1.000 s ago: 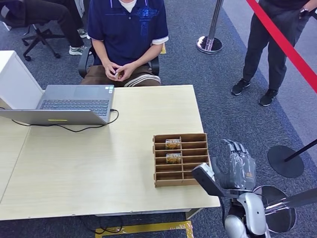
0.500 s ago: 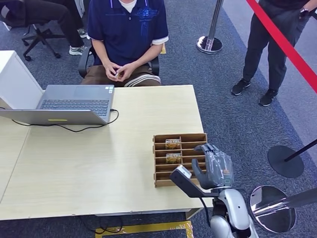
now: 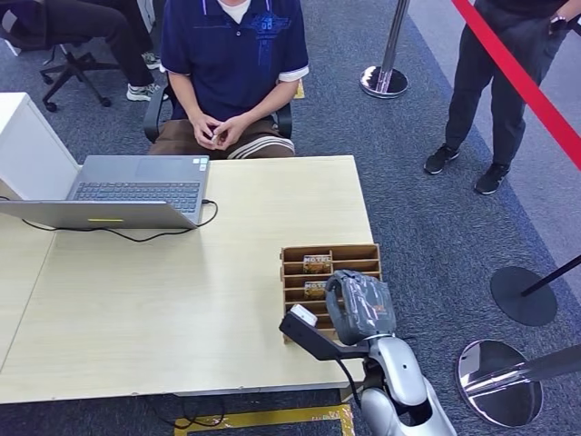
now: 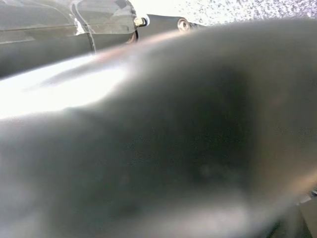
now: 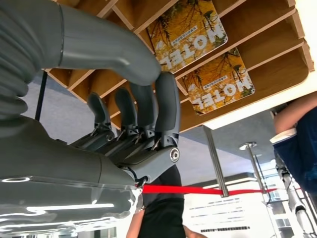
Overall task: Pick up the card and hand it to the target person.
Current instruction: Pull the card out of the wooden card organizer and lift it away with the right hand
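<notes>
- The right hand (image 3: 359,307) hangs over the near half of the wooden slotted tray (image 3: 356,253), which sits on the table (image 3: 172,300) close to its right edge. In the right wrist view its fingers (image 5: 145,106) are bent and spread, and nothing lies between them and the thumb: it holds nothing.
- The left hand's condition cannot be told; the left wrist view is a blur of dark surface.
- Two hotel cards lie in the tray's left column: the far card (image 3: 317,263) in the second slot from the back, the near card (image 3: 316,289) two slots nearer the hand. Both are untouched.
- Risk, wrong approach line: the hand sits mostly over the tray's right column. If it descends from there, the fingers would likely meet empty slots or the dividers, not a card.
- Risk, divider strike: the slots look narrow against the fingers. A descent slightly off could land on a wooden rib, and might push or tip the light tray towards the table edge.
- Risk, double pick or slip: both cards look thin and glossy. A shallow pinch could let the card slide back into its slot.
- Risk, handover: the seated person (image 3: 232,64) is beyond the tray, across the table, hands clasped in the lap. An early release would probably drop the card onto the table.
</notes>
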